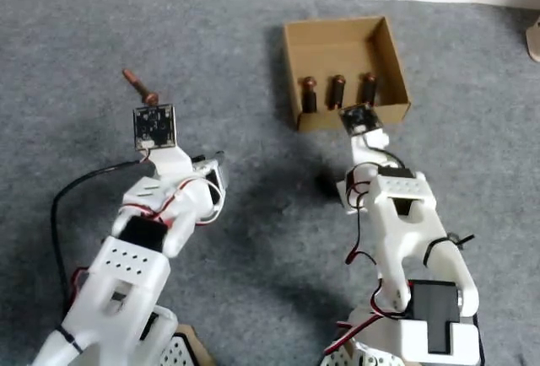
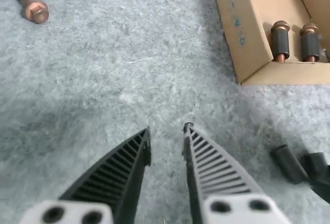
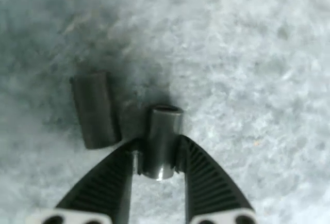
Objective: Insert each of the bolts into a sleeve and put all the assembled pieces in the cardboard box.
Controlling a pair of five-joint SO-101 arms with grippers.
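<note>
A copper bolt (image 1: pixel 139 88) lies on the grey carpet, far left of the cardboard box (image 1: pixel 297 79); the left wrist view has the bolt (image 2: pixel 27 2) well ahead of my left gripper (image 2: pixel 166 137), which is open and holds nothing. My right gripper (image 3: pixel 157 147) is shut on a dark sleeve (image 3: pixel 163 131), held low over the carpet. A second sleeve (image 3: pixel 94 109) lies just beside it, and the same loose sleeve (image 2: pixel 289 163) appears in the left wrist view. Three bolts in sleeves (image 1: pixel 337 89) rest in the box.
The box (image 2: pixel 242 33) stands at the back, ahead of the right arm (image 1: pixel 396 206). The left arm (image 1: pixel 160 214) sits at the front left. Open carpet lies between the arms and around the bolt.
</note>
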